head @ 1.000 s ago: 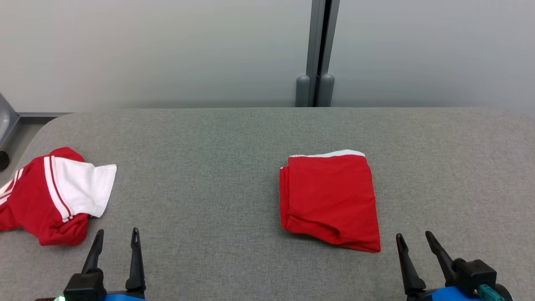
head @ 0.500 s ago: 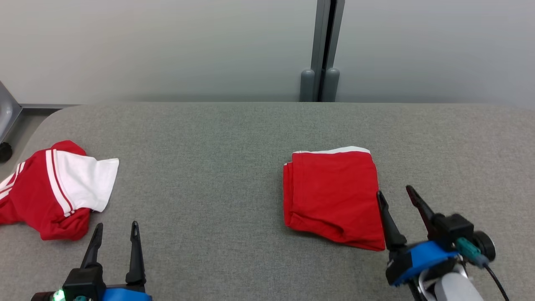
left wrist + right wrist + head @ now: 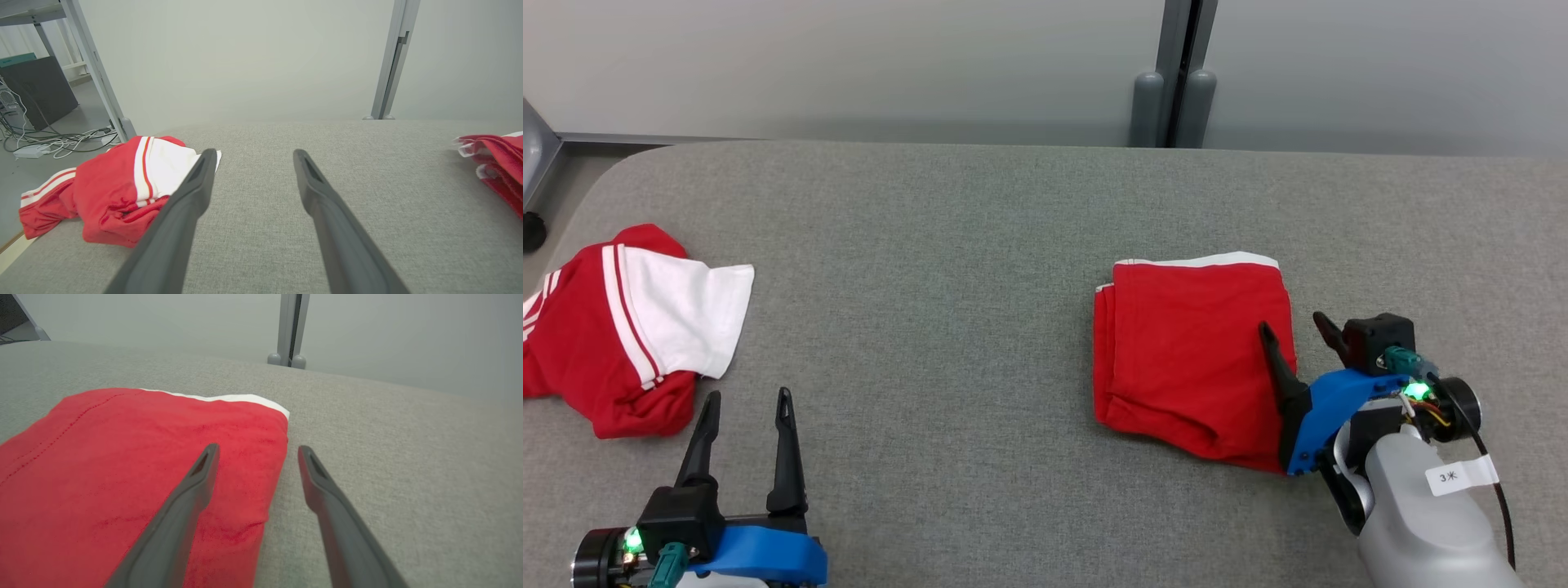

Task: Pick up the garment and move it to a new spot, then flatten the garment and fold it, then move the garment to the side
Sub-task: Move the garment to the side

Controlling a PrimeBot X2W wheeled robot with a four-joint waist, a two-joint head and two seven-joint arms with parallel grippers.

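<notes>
The folded red garment (image 3: 1188,351) lay flat on the grey tabletop (image 3: 931,245), a neat rectangle with a thin white edge along its far side and its stacked layers showing down its left side. The right gripper (image 3: 1292,324) stood at the garment's right edge, its two dark fingers spread apart and grasping nothing. One finger lay over the red cloth just inside that edge and the other over bare tabletop just beside it, so that the edge ran between them. In the right wrist view the finger over the cloth seemed to hover slightly above it, though whether its tip touched the cloth could not be told for sure. That arm's pale forearm (image 3: 1421,506) reached in from the garment's near right. The left gripper (image 3: 748,394) was well apart from the folded red garment, off to its near left and low over the tabletop. Its fingers were likewise released, held nothing and pointed away from the robot. Farther to the left of the folded red garment, near the tabletop's left end, a crumpled red-and-white garment (image 3: 621,327) lay in a loose heap, a white panel uppermost. Behind the folded red garment, past the tabletop's far edge, a grey post (image 3: 1176,73) rose against a pale wall (image 3: 849,65).
</notes>
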